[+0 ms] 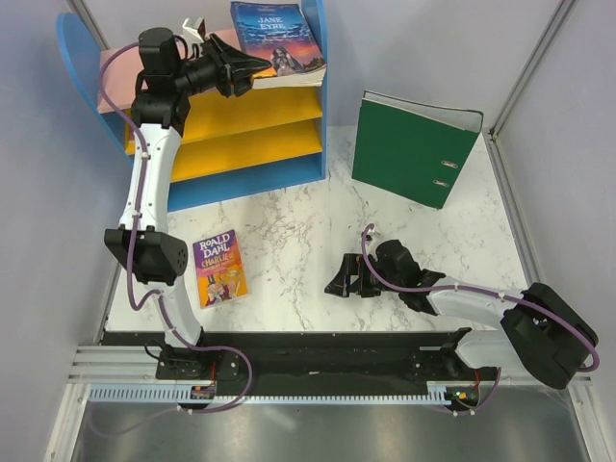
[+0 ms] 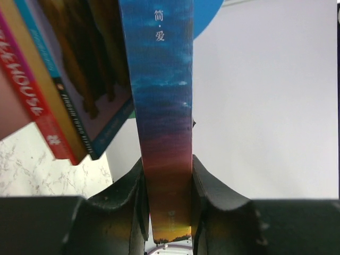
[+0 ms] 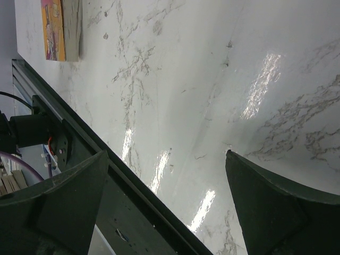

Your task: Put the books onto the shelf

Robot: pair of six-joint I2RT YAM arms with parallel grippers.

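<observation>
The dark blue "Jane Eyre" book (image 1: 277,40) is over the pink top board of the shelf (image 1: 120,75), above a stack of other books (image 1: 294,79). My left gripper (image 1: 252,67) is shut on its near edge. In the left wrist view the blue spine (image 2: 162,101) runs up between both fingers of the left gripper (image 2: 166,166), with red, tan and pale blue books (image 2: 58,101) beside it on the left. The Roald Dahl "Charlie" book (image 1: 220,268) (image 3: 59,29) lies flat on the table. My right gripper (image 1: 339,279) (image 3: 167,159) rests low over the marble, open and holding nothing.
A big green lever-arch binder (image 1: 414,149) stands at the back right of the marble table (image 1: 289,221). The shelf's two yellow boards (image 1: 245,115) sit under the pink one, between blue sides. A black rail (image 3: 106,175) runs along the table's near edge.
</observation>
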